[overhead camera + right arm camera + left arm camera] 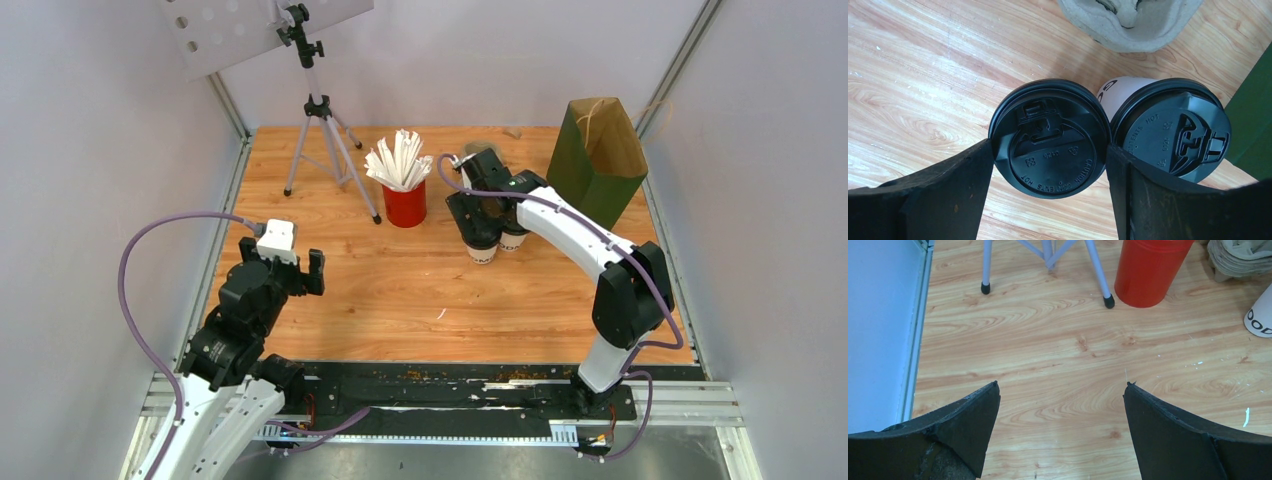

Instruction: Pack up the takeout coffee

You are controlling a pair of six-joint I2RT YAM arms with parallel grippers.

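Note:
Two white paper coffee cups with black lids stand side by side on the wooden table. My right gripper (1050,147) has come down over the left cup (1049,137) (481,252). Its fingertips press the lid's rim on both sides, and the cup's base still rests on the table. The right cup (1170,132) (512,241) touches its neighbour, just outside my right finger. My left gripper (1062,390) (285,270) hangs open over bare wood at the left, holding nothing. A cup's white side (1260,315) shows at that view's right edge.
A beige pulp tray (1128,25) (1240,257) lies just behind the cups. A green paper bag (598,160) (1253,125) stands open to their right. A red cup of white straws (404,205) (1148,272) and a tripod (320,130) stand at the back.

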